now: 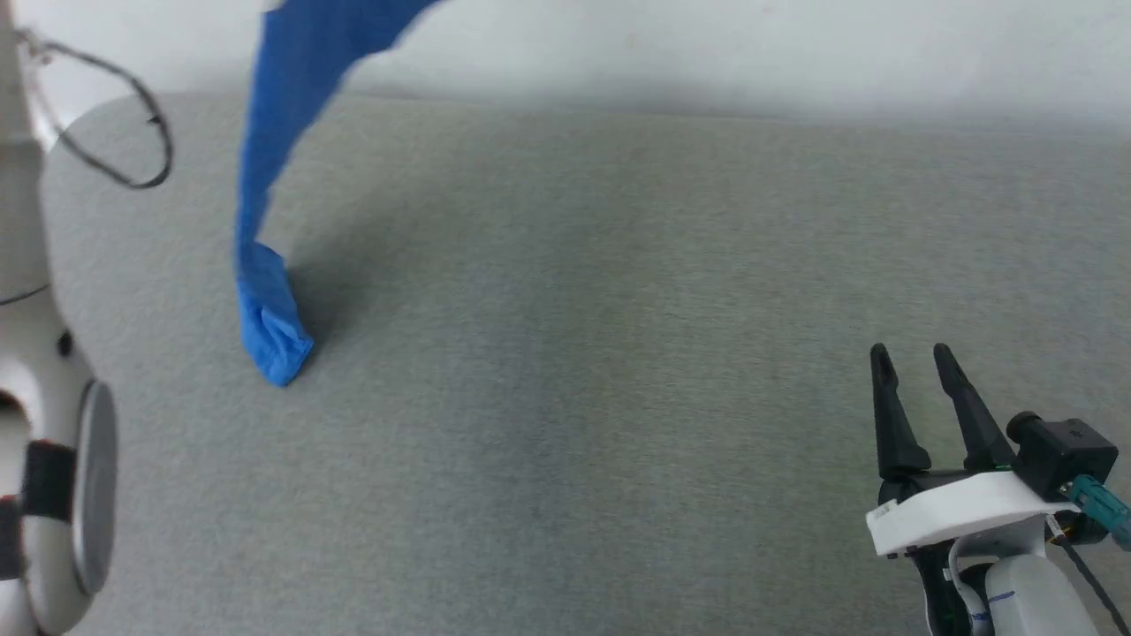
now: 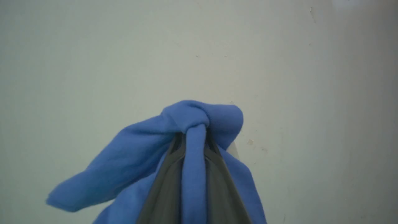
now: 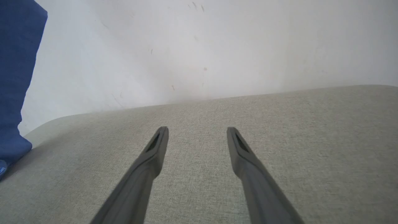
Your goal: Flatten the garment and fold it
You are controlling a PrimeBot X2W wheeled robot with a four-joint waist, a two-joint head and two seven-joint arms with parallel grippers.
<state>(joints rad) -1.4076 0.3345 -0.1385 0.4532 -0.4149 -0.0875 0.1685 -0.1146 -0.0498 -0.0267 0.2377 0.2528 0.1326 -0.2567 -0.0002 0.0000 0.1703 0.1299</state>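
Observation:
The garment (image 1: 269, 177) hangs as a long blue strip from the top of the head view, and its lower end rests bunched on the grey surface (image 1: 618, 353) at the left. In the left wrist view my left gripper (image 2: 194, 130) is shut on a wad of the garment's blue cloth (image 2: 199, 116), held up in front of a pale wall. The white body and chest print are out of view. My right gripper (image 1: 910, 358) stands open at the lower right, well apart from the cloth, with nothing between its fingers (image 3: 158, 143). A blue edge of the garment (image 3: 15, 77) hangs at the far left of the right wrist view.
A pale wall (image 1: 707, 44) runs behind the grey padded surface, whose far left corner is rounded. My left arm's pale forearm (image 1: 35, 397) and a dark cable loop (image 1: 132, 132) stand along the left edge of the head view.

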